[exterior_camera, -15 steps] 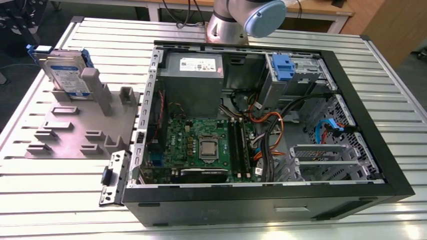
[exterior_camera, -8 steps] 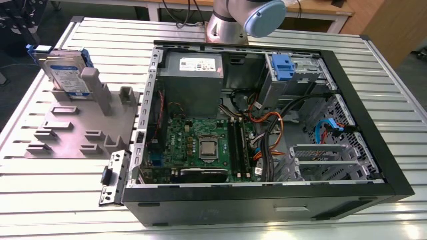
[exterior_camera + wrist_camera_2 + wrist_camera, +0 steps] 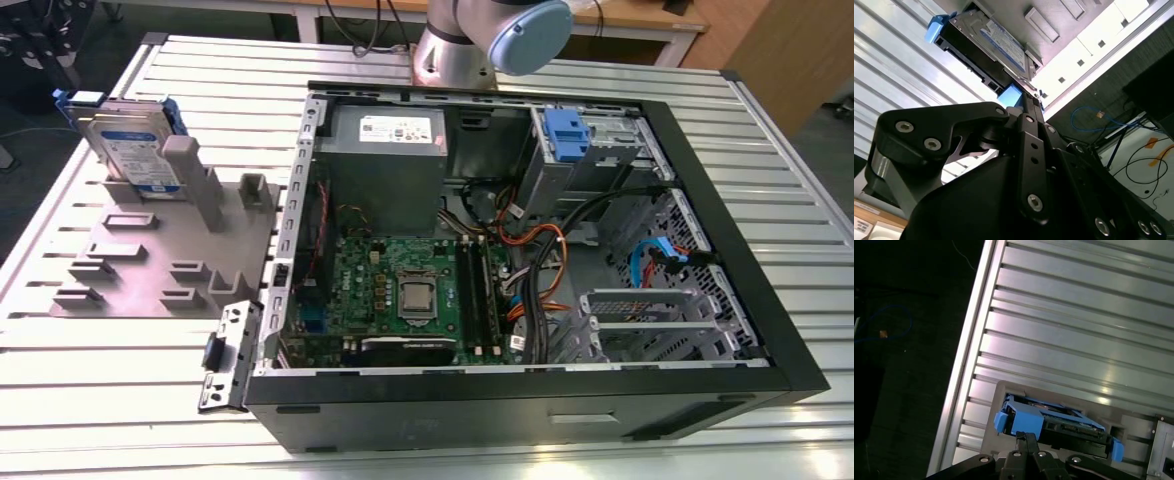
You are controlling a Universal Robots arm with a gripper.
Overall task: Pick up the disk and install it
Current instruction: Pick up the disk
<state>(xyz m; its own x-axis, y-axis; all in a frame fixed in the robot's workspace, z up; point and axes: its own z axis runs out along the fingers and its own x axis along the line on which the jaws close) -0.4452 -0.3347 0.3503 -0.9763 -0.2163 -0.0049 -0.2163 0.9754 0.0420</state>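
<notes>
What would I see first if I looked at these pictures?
The big black computer case lying open in the middle of the exterior view, with its green circuit board showing. Next, the disk in its bright blue bracket, standing upright in a grey holder on the exterior view's left. In the first wrist view the black gripper, shut, points at it.

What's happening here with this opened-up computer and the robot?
A robot arm has the job of fitting a disk into the open computer case. The disk stands upright in a grey holder on the table, to the exterior view's left of the case, not yet picked up. In the first wrist view the gripper, fingers together, is near the disk's blue bracket.
</notes>
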